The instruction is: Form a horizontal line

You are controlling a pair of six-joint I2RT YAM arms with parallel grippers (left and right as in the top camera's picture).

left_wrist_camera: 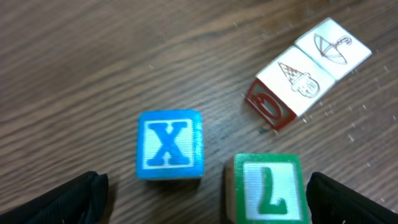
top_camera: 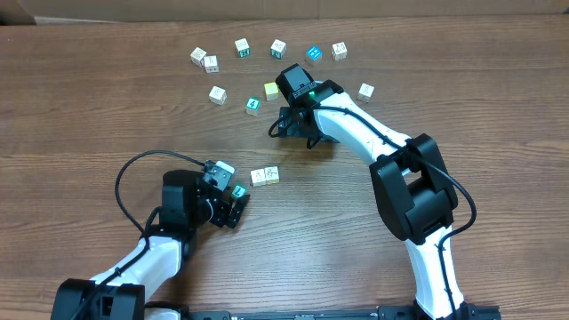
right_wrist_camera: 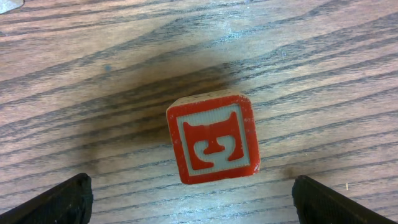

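Note:
Lettered toy blocks lie on a wooden table. My left gripper is open, its fingers either side of a blue X block and a green L block, which rest on the table. Beyond them two white picture blocks touch side by side. My right gripper is open and hangs above a red block lying flat on the table; in the overhead view that block is hidden under the gripper.
Several loose blocks are scattered at the far side: white ones, a blue one, a green one and a yellow-green one beside the right arm.

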